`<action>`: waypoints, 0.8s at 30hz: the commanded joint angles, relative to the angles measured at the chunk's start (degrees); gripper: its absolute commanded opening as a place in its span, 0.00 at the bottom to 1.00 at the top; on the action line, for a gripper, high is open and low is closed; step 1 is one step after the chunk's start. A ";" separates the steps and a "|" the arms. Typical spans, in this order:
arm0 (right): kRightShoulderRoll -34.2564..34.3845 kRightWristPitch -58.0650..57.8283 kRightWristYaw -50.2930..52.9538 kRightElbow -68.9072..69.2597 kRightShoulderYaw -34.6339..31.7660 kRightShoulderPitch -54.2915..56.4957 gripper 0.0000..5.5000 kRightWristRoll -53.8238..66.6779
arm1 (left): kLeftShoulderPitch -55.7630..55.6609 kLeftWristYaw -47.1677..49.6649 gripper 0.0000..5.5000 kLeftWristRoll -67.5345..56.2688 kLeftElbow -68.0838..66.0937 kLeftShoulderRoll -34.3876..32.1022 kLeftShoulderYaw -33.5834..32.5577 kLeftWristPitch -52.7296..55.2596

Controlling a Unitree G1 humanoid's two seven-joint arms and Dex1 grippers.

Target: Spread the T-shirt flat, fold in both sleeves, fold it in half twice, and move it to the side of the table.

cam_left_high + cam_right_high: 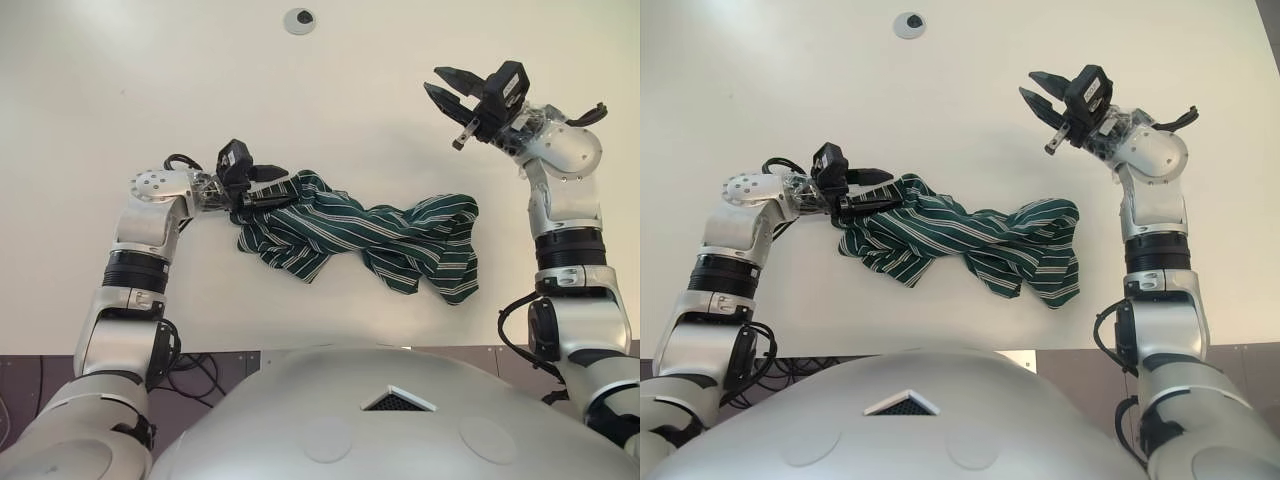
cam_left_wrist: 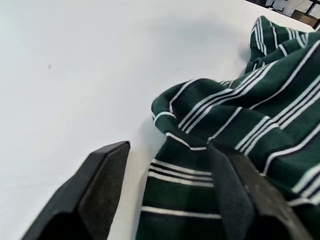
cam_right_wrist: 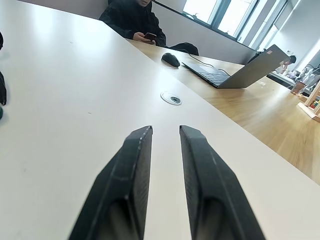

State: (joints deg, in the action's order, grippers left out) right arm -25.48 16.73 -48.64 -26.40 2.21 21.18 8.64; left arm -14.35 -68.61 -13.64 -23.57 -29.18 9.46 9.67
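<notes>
The shirt (image 1: pixel 370 235) was seen crumpled on the table (image 1: pixel 150 80). The left gripper (image 1: pixel 285 184) was set at its left end, fingers spread about a fold. The right gripper (image 1: pixel 432 79) was held raised, fingers parted, empty.

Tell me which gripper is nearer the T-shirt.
Left. The left gripper sits at the left end of the T-shirt, touching the cloth; the right gripper hangs beyond its right end, clear of it.
</notes>
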 commanded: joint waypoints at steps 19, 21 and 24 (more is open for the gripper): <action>-0.17 -2.61 -1.71 1.11 -1.08 -0.73 0.19 1.97 | 1.63 -2.93 0.01 -0.42 -1.04 -1.87 -0.25 2.56; -0.12 -2.71 -1.49 1.32 -1.37 -0.78 0.19 2.17 | 1.65 -2.40 0.01 -1.01 -0.62 -1.05 -1.47 -0.85; 0.21 -5.66 -1.94 2.69 -3.37 -0.72 0.19 5.54 | 1.58 2.12 0.01 -0.06 4.58 0.41 -5.55 -17.92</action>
State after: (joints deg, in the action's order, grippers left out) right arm -25.39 14.59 -49.80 -25.34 0.78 20.56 10.92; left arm -12.79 -69.78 -14.92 -23.82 -29.33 7.27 4.65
